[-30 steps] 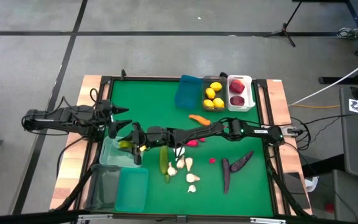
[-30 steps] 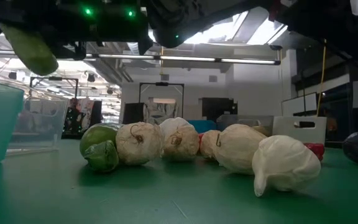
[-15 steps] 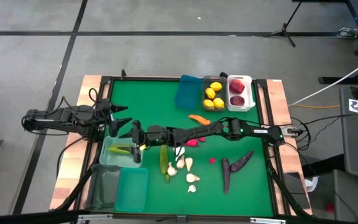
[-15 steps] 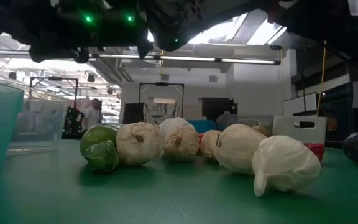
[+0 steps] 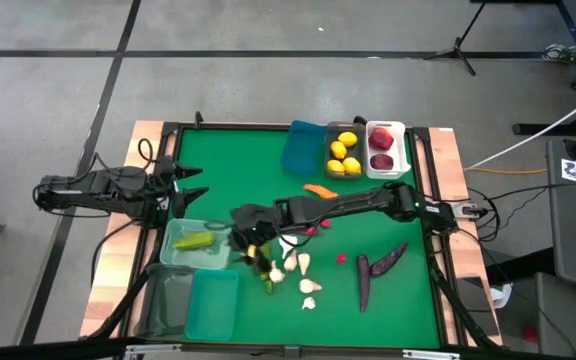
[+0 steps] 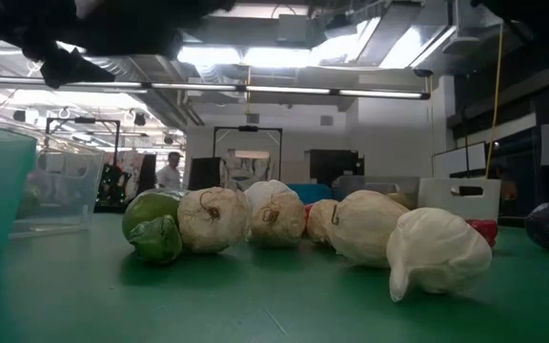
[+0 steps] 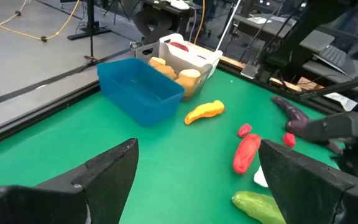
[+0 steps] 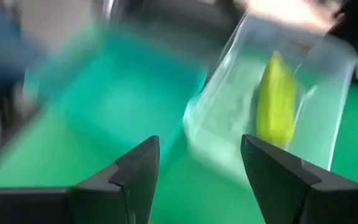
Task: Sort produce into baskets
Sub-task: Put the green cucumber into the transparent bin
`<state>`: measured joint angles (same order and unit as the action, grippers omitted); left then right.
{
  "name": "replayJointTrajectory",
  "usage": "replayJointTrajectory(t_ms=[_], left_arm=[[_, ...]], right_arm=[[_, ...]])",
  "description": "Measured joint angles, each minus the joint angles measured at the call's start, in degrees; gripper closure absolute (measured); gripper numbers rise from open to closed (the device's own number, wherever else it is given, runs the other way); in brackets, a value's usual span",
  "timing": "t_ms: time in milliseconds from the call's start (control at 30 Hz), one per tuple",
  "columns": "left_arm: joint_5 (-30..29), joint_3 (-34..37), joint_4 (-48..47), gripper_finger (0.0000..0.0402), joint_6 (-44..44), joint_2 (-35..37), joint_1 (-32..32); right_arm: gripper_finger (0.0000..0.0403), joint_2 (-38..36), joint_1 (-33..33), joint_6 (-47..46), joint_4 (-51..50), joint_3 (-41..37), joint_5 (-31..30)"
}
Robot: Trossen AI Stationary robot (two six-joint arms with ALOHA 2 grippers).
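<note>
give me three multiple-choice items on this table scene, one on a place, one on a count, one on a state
1. Where does the cucumber beside the right gripper lie?
A. in the pale clear bin
B. in the blue bin
C. on the white bin's rim

2. How many dark eggplants lie on the green mat?
A. none
B. two
C. five

3. How do the right gripper's fingers stand?
A. shut on a carrot
B. open and empty
C. shut on a lemon

Answers:
1 A: the cucumber rests inside the pale clear bin at the table's left.
2 B: two eggplants lie side by side on the green mat.
3 B: the right gripper shows parted fingers with nothing between them in the right wrist view.
</note>
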<state>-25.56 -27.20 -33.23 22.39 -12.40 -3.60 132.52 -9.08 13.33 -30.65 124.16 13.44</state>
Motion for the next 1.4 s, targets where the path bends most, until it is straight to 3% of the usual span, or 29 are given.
replayJointTrajectory(t_ms=[167,800,1167,1400], left_arm=[[0.0,-0.03,-1.05,0.0073,0.86,0.0,-0.01],[0.02,-0.07,-2.6,0.0073,3.17,0.0,-0.02],[0.02,-0.07,-3.02,0.0073,3.18,0.01,-0.02],[0.02,-0.07,-3.0,0.0073,3.32,0.02,-0.02]], right_arm=[[0.0176,0.38,-1.9,15.48,-12.48,-0.02,-2.99],[0.0176,4.53,-1.75,50.21,-20.24,-0.2,-8.09],[0.0176,8.34,-0.97,56.06,-17.31,-0.04,-10.05],[0.0176,9.19,-1.01,47.72,-12.01,-0.23,-17.12]])
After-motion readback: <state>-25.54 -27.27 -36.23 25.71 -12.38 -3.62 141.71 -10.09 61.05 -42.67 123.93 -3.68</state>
